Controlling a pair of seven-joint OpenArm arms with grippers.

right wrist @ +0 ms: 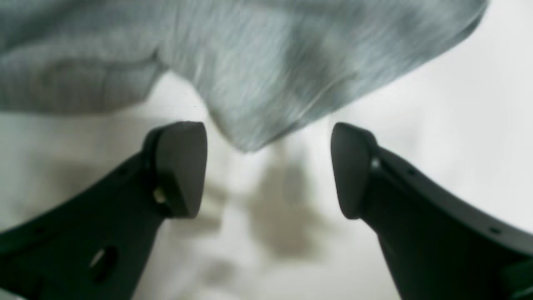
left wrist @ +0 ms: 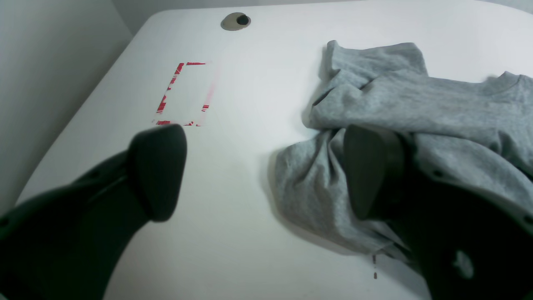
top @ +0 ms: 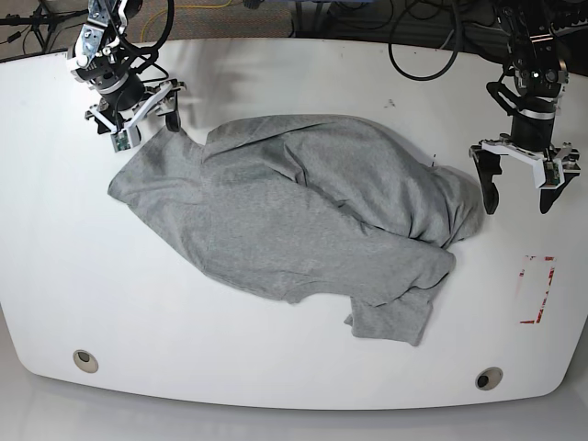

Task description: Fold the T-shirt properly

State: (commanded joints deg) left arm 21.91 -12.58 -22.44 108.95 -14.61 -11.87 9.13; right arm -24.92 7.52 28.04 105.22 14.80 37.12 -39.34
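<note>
The light grey T-shirt lies crumpled across the middle of the white table, with a sleeve pointing toward the front. My left gripper stands open just right of the shirt's bunched right edge. In the left wrist view one finger of the left gripper overlaps the T-shirt and the other is over bare table. My right gripper is open at the shirt's far-left corner. In the right wrist view, a blurred point of the T-shirt reaches down between the tips of the right gripper, which hold nothing.
A red tape rectangle marks the table near the right edge, also seen as the tape rectangle. Cable grommets sit at the front corners. Cables hang behind the far edge.
</note>
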